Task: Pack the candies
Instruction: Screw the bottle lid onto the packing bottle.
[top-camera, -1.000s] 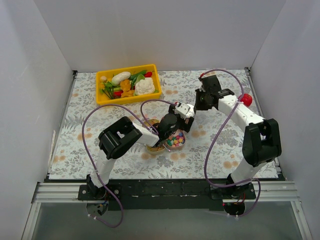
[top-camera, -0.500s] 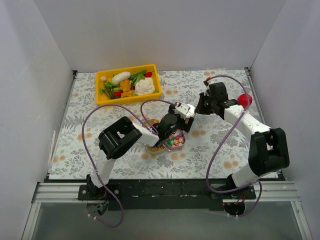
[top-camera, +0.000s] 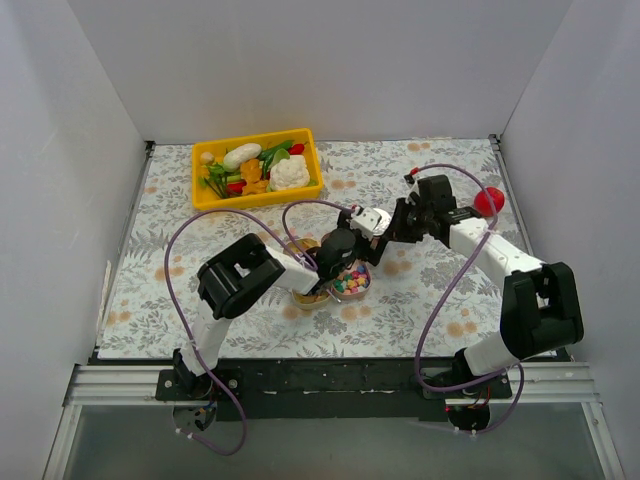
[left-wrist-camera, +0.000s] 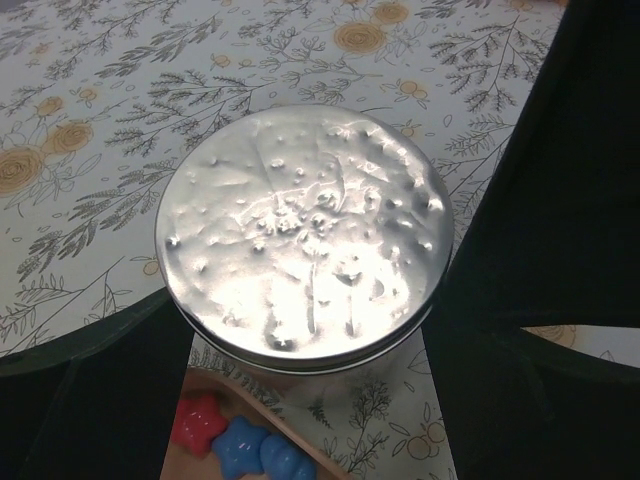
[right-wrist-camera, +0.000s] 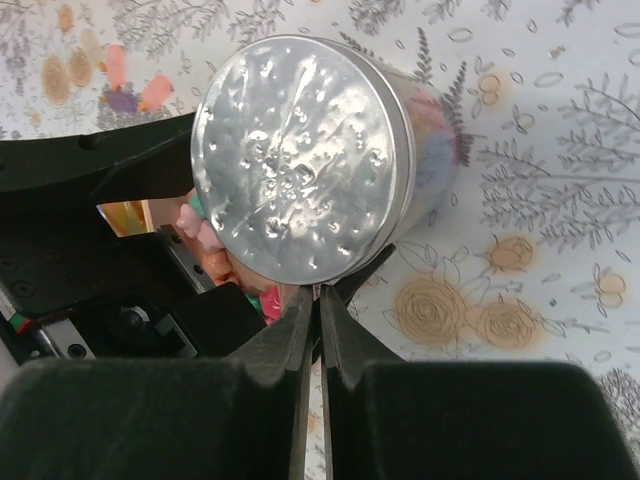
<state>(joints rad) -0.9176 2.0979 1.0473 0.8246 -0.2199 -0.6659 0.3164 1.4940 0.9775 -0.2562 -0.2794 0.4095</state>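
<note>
At the right-hand rim of the round, dimpled silver lid (right-wrist-camera: 300, 160) the right pincer (right-wrist-camera: 319, 292) has its two fingers drawn almost together, only a slit between them, tips touching the lid's edge; whether a lip of metal is nipped there I cannot tell. That lid sits on a squat clear-walled jar (right-wrist-camera: 437, 150), pink and blue blurs showing through its side; the left pincer (top-camera: 340, 252) clasps the jar from both flanks, its jaws spread wide around the body.

Just near the jar sits a small tan bowl (top-camera: 369, 286) of pastel candies (top-camera: 350, 280); a second bowl (top-camera: 296, 297) to its left holds the yellow-orange ones (top-camera: 312, 294) (both lots look far from packed away).

My reading is that the lid stage is in hand: the jar is covered and braced, and the right side is working at the rim, either seating it or prising it; the next move calls for a small, steady effort at that edge while the left grip keeps the jar from twisting or tipping over the bowls.

Right arm: it rises from its near-right base, folds at the elbow, and runs leftward to the middle of the flowered table (top-camera: 450, 300), wrist angled down; left arm: elbow folded near left, forearm reaching right to the same spot.
</note>
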